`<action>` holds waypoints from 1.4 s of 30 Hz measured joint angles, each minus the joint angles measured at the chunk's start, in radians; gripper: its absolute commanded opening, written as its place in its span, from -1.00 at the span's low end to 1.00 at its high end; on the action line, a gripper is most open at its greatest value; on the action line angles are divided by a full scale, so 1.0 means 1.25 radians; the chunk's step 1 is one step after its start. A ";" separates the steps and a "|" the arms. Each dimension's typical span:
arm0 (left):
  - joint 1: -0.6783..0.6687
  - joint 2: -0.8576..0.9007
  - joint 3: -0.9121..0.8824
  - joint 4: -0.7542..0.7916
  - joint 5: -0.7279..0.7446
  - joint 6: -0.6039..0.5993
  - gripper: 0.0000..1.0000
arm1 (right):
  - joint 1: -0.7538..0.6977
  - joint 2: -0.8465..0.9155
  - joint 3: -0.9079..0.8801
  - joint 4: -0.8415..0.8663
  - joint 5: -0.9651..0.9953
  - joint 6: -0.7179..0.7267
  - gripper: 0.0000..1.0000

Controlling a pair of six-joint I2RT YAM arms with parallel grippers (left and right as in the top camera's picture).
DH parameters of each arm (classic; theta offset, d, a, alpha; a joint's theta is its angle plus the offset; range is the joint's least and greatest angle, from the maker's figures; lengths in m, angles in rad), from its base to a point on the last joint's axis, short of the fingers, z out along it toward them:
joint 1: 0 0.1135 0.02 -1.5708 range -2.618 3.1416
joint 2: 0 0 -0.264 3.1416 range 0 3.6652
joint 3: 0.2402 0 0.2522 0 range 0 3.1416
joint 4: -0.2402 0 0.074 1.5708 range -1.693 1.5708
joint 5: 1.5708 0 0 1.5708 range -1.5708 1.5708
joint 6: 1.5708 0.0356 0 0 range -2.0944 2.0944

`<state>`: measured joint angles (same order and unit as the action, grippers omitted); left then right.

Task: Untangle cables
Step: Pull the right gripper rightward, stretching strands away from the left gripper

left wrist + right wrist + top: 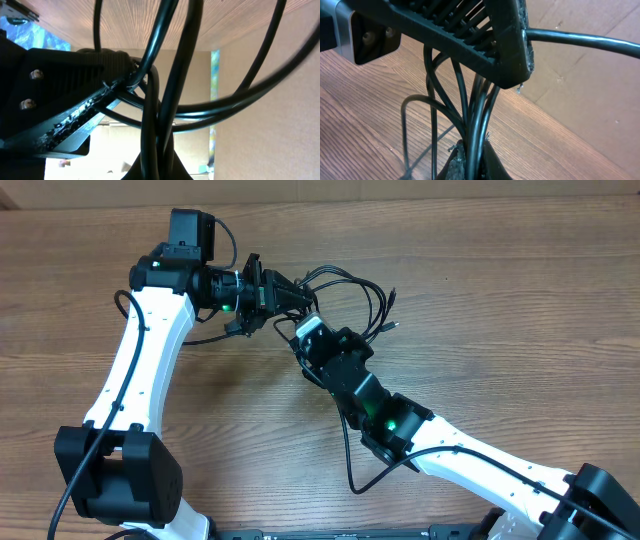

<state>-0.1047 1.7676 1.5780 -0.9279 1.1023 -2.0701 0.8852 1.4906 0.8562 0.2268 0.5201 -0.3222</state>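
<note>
The cables [352,288] are a tangle of thin black cords looping over the wooden table [500,300] at upper centre. My left gripper [296,298] reaches in from the left and is shut on several strands of the bundle. Just below it, my right gripper [303,326] is shut on the same bundle, almost touching the left one. In the left wrist view the cables [165,75] run down into my closed left gripper [156,167]. Seen from the right wrist, the cables [470,110] rise out of my closed right gripper [474,160] toward the left gripper's finger [470,35].
Small plug ends [392,326] lie at the right side of the tangle. One thin cord [200,340] trails left under the left arm. The right arm's own wiring [355,470] loops over the table at lower centre.
</note>
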 measured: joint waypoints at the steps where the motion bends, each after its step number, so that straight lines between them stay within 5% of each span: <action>1: 0.000 0.000 0.000 0.001 -0.004 0.000 -0.92 | 0.000 0.001 0.000 -0.002 -0.001 0.007 -0.92; 18: 0.059 0.000 0.000 0.003 -0.365 -0.003 -0.91 | 0.000 -0.125 0.001 -0.135 -0.194 0.185 -0.92; 25: 0.059 0.000 0.001 -0.140 -0.565 -0.007 -0.91 | 0.000 -0.229 0.001 -0.146 -0.222 0.196 -0.92; 37: 0.059 0.000 0.001 -0.491 -0.838 0.002 -0.92 | 0.000 -0.349 0.001 -0.094 0.085 0.200 -0.83; 42: 0.059 0.000 0.001 -0.532 -0.904 0.003 -0.92 | 0.000 -0.349 0.001 -0.101 0.195 0.200 -0.77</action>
<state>-0.0307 1.7676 1.5791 -1.5932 -0.0277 -2.0663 0.8852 1.0538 0.8574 0.1005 0.7639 -0.0719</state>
